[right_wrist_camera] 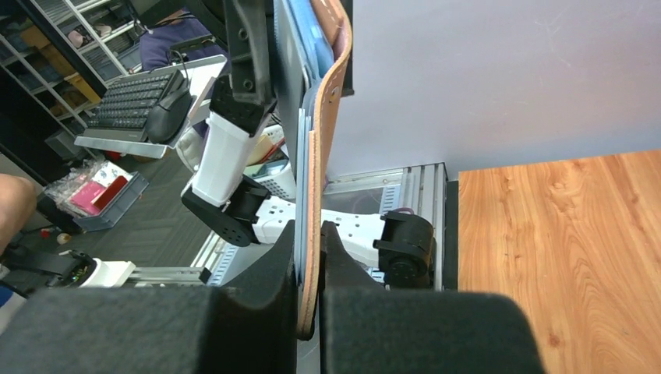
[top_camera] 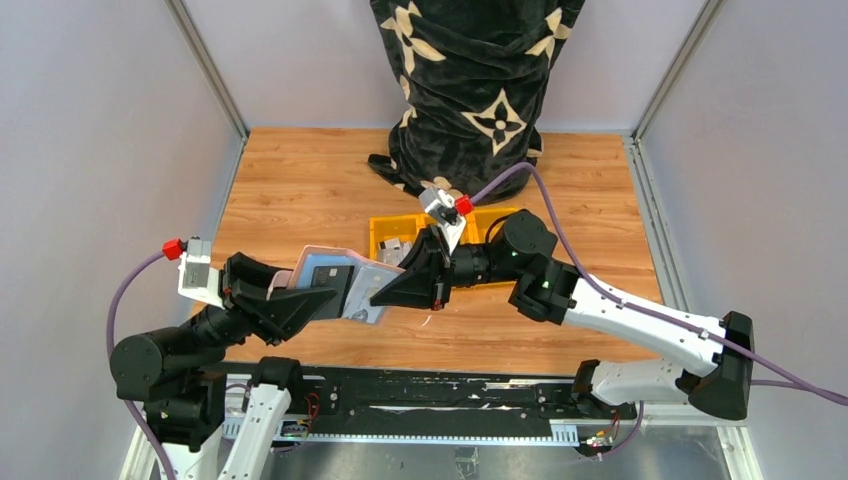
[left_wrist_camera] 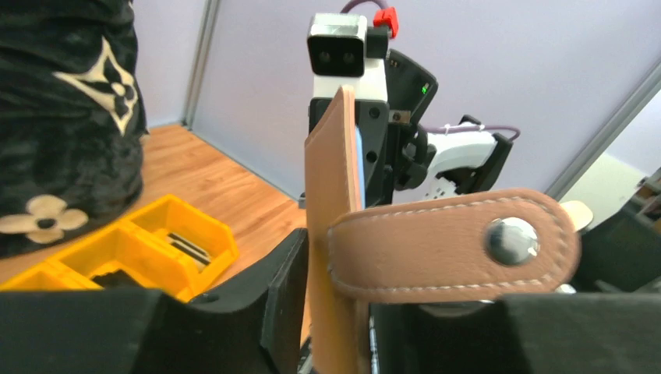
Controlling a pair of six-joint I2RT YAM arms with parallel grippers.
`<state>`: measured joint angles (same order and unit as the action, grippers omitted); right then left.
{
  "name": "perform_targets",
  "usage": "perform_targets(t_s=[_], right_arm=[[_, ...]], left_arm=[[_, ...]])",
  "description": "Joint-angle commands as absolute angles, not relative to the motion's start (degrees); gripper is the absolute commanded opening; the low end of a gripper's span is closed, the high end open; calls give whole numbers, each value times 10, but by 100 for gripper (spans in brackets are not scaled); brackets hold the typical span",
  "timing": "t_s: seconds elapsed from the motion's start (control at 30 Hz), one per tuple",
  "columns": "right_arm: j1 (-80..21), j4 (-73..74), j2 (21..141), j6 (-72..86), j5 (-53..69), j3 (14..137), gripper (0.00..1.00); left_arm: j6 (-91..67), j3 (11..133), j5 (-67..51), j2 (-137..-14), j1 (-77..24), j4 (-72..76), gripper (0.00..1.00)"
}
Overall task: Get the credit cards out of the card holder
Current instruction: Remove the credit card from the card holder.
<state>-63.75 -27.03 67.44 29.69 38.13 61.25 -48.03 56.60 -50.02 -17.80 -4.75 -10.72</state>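
Observation:
The brown card holder (top_camera: 372,278) hangs in the air between both grippers, above the table's front. My left gripper (top_camera: 322,298) is opening at its left end. In the left wrist view (left_wrist_camera: 335,261) the holder (left_wrist_camera: 327,179) stands edge-on between the fingers, and its tab with a metal snap (left_wrist_camera: 452,243) lies across to the right. My right gripper (top_camera: 388,290) is shut on the other end (right_wrist_camera: 310,238). The holder's leather edge (right_wrist_camera: 318,179) is there, with blue-grey credit cards (right_wrist_camera: 299,156) pressed beside it. A blue card edge (left_wrist_camera: 360,160) shows behind the leather.
A yellow three-compartment tray (top_camera: 385,228) lies just behind the grippers; it also shows in the left wrist view (left_wrist_camera: 140,234) with flat grey items in one compartment. A black patterned fabric bundle (top_camera: 470,90) stands at the back. Grey walls close both sides.

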Motion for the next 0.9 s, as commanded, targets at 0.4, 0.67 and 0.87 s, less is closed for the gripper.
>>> perform_targets(t_s=[0.4,0.67,0.87], right_arm=[[-629,36,726,215,452,812,0],[-629,89,714,185,455,828,0],[-629,112,724,182,466,847,0]], left_arm=[[-419,583,-488,-155,-50,-131,48],[-403,587,-493,-157,-50,-129,45],[-406,580,-507,-155,-50,-125,37]])
